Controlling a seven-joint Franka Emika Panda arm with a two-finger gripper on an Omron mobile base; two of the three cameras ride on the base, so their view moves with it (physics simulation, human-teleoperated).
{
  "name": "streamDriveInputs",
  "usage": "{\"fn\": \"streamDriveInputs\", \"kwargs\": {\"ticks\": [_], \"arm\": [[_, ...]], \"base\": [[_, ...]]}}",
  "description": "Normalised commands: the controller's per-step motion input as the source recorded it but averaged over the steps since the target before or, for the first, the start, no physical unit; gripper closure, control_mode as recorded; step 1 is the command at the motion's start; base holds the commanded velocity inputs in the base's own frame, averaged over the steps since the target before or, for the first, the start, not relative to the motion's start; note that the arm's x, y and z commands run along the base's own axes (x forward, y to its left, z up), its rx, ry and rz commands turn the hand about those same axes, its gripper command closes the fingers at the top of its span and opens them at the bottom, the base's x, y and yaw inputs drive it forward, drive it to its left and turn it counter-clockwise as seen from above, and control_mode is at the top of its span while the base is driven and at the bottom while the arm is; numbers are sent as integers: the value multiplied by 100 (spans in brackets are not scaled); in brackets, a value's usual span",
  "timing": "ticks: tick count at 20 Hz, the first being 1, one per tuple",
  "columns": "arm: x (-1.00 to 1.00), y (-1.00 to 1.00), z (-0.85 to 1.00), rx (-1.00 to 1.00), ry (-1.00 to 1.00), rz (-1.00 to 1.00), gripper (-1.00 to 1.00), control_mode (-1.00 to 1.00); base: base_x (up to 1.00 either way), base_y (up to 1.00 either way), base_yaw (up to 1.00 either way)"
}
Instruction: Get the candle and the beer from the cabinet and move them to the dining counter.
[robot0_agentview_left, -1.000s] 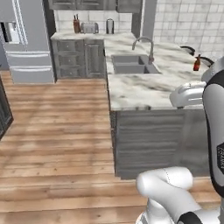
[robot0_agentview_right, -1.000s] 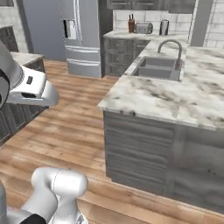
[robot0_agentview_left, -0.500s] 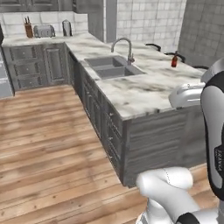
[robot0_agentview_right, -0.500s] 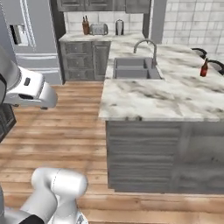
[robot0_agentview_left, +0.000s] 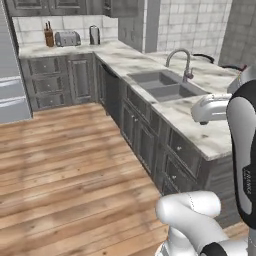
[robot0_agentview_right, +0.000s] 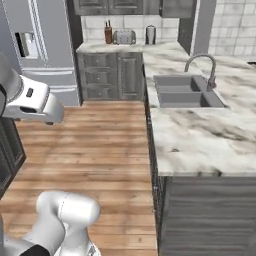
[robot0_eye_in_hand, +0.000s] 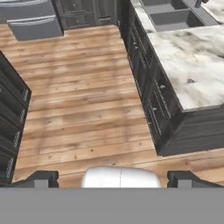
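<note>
The dining counter (robot0_agentview_left: 202, 137) (robot0_agentview_right: 200, 142) (robot0_eye_in_hand: 188, 65) is a long island of white veined marble with an inset steel sink (robot0_agentview_left: 167, 85) (robot0_agentview_right: 185, 92) and a curved tap (robot0_agentview_left: 183, 62) (robot0_agentview_right: 208, 70). It lies to my right in the hand view. My gripper (robot0_eye_in_hand: 113, 178) hangs over the wooden floor beside the island's near end. Its dark fingertips (robot0_eye_in_hand: 41, 177) stand wide apart, open, with nothing between them. Only the lower edge of the dark wall cabinet (robot0_agentview_left: 45, 6) (robot0_agentview_right: 110, 6) shows, above the back worktop. The candle and the beer are out of view.
A steel fridge (robot0_agentview_right: 40, 45) stands at the back left. On the back worktop are a toaster (robot0_agentview_left: 67, 37) (robot0_agentview_right: 124, 36) and a knife block (robot0_agentview_left: 48, 36) (robot0_agentview_right: 108, 34). Dark drawer units (robot0_eye_in_hand: 11, 118) line the left. Wooden floor (robot0_eye_in_hand: 83, 100) stretches between them and the island.
The whole picture has shifted as the base turns and drives; the island now lies closer and more lengthwise. A small bottle seen on its far end earlier is now mostly hidden behind the arm. The gripper stays open.
</note>
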Motion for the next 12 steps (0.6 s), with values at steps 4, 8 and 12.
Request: {"fn": "streamDriveInputs", "kwargs": {"ticks": [4, 8, 12], "arm": [[0, 0, 0, 0, 0, 0, -100, 100], [0, 0, 0, 0, 0, 0, -100, 100], [0, 0, 0, 0, 0, 0, -100, 100]], "base": [[79, 100, 9], [92, 100, 13], [95, 93, 27]]}}
